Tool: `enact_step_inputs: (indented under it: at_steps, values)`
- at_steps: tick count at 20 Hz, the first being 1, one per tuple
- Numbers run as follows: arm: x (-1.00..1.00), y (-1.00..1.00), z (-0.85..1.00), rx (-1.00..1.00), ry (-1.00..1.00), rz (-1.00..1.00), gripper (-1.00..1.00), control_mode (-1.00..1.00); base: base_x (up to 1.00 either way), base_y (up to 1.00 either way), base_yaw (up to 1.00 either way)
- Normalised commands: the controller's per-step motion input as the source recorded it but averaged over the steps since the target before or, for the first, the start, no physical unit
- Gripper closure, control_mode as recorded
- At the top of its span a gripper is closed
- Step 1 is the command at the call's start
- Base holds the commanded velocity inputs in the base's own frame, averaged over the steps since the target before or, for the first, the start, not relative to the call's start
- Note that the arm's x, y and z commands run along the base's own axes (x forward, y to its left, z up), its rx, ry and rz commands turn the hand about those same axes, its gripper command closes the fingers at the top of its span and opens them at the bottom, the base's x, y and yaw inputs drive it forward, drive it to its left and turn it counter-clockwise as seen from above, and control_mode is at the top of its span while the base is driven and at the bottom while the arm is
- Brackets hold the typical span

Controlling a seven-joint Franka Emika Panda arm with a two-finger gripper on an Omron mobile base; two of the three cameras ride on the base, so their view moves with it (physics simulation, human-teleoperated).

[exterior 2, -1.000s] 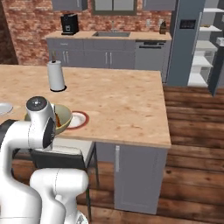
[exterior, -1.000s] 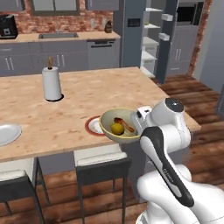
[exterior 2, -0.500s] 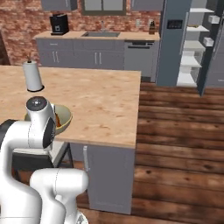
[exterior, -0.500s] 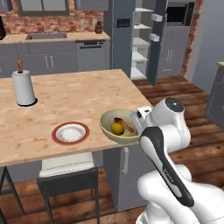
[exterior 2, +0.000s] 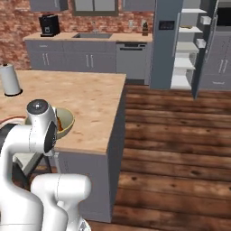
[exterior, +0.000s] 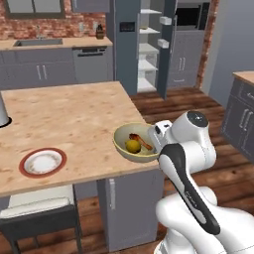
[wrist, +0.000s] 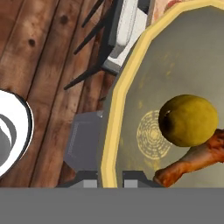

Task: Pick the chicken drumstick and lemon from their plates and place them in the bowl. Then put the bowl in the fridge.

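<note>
- The bowl [exterior: 134, 144] is held over the near edge of the wooden counter [exterior: 64, 119], with the lemon [exterior: 132, 146] and the chicken drumstick [exterior: 140, 141] both inside it, so the loading half of the task looks done.
- The gripper [wrist: 109, 177] is clamped shut on the bowl's pale rim at the near side; in the hand view its two dark tips sit on either side of that rim.
- A pinch at one point of the rim is, I judge, the main risk: the bowl's weight hangs off to one side of the grip, so it could pivot or slip out while being carried.
- If the bowl tips, the lemon would likely roll first, being round and lying loose near the middle; the drumstick lies beside it, touching or nearly so, and could slide after it.
- Part of the bowl overhangs the floor and a stool [exterior: 39, 218] shown below it in the hand view, so anything spilled would probably fall off the counter.
- The fridge [exterior: 144, 44] stands well apart across the wood floor [exterior 2: 180, 149], its door open and white shelves showing; base driving and arm swinging over that stretch could jolt the load.
- The open door [exterior: 167, 47] and the shelf edges are things the bowl could knock on the way in.
- The red-rimmed plate [exterior: 43, 161] lies empty further along the counter, clear of the path.
</note>
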Motion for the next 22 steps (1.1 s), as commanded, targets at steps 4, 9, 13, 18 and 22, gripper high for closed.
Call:
enact_step_inputs:
  at_steps: [4, 9, 13, 18, 22]
  values:
    - [0.00, 0.00, 0.00, 0.00, 0.00, 0.00, 1.00, 1.00, 0.38, -0.62, -0.01]
    - [0.00, 0.00, 0.00, 0.00, 0.00, 0.00, 1.00, 1.00, 0.39, -0.62, 0.00]
    - [0.00, 0.00, 0.00, 0.00, 0.00, 0.00, 1.00, 1.00, 0.39, -0.62, 0.00]
    - [0.00, 0.00, 0.00, 0.00, 0.00, 0.00, 1.00, 1.00, 0.39, -0.61, -0.01]
    - [0.00, 0.00, 0.00, 0.00, 0.00, 0.00, 1.00, 1.00, 0.42, -0.57, -0.02]
